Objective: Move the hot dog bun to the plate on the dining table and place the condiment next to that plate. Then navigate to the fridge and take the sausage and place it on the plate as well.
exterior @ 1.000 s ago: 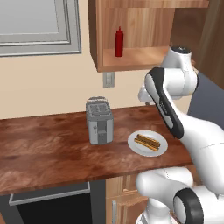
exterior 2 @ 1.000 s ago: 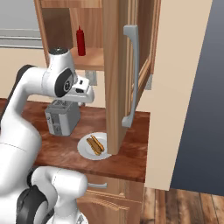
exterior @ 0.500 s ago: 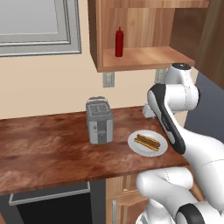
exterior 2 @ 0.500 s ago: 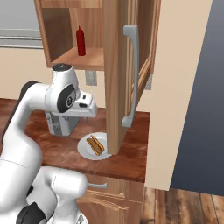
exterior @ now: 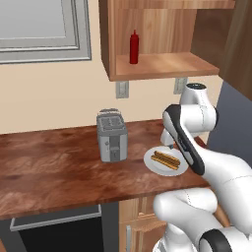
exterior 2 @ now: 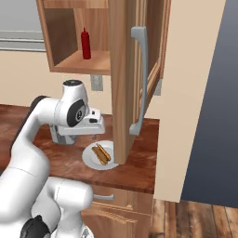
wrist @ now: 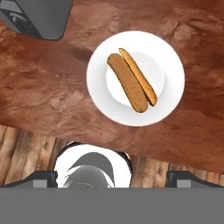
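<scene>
Reddish-brown wood-grain countertop (exterior: 54,167) with cabinets below carries everything here, and the two-finger gripper (exterior 2: 95,135) hangs over it with its jaws spread wide and nothing between them. Directly under the gripper lies the small tan-orange hot dog bun (wrist: 132,79), split lengthwise, resting in the middle of a round white plate (wrist: 103,98). Just beside that white plate, on the side away from the counter's end, stands a grey metal toaster (exterior: 112,135). Above the white plate, on the shelf of an open wooden wall cabinet (exterior: 162,65), the slim red squeeze bottle (exterior: 134,47) stands upright. The bun is probably light and soft, easily crushed, and its two halves could part. The best hold looks to be across its narrow width near the middle, squeezing both halves together gently
</scene>
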Motion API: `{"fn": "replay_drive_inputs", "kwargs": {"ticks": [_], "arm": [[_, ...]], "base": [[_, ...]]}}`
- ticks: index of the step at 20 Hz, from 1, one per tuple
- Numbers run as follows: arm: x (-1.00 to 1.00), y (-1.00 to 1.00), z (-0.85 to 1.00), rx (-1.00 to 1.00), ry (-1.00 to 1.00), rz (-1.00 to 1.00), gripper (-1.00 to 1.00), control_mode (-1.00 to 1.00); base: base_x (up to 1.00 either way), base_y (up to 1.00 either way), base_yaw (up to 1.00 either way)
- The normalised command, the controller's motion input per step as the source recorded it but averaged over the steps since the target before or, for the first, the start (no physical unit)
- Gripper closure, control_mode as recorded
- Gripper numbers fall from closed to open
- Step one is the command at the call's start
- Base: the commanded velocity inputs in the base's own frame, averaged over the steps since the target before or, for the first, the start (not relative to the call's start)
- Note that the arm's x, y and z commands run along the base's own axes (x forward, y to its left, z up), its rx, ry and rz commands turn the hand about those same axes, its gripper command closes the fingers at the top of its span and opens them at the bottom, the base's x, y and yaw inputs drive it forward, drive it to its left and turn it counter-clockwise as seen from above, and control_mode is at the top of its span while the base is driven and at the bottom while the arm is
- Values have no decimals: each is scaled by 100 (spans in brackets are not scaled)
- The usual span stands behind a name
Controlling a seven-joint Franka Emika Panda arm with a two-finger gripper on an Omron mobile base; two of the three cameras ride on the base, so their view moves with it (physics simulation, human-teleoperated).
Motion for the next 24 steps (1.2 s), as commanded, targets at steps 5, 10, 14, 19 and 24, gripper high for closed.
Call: {"fn": "replay_drive_inputs", "kwargs": {"ticks": [5, 10, 14, 19, 24], "arm": [[19, -14, -35, 0, 17, 17, -100, -100], [24, -12, -24, 0, 12, 19, -100, -100], [24, -3, -19, 0, 7, 11, -100, -100], [23, 0, -26, 0, 5, 0, -100, -100], [18, 0, -37, 0, 2, 0, -100, -100]], "base": [[0, 0, 0], [0, 0, 0], [0, 0, 0], [0, 0, 0], [0, 0, 0]]}}
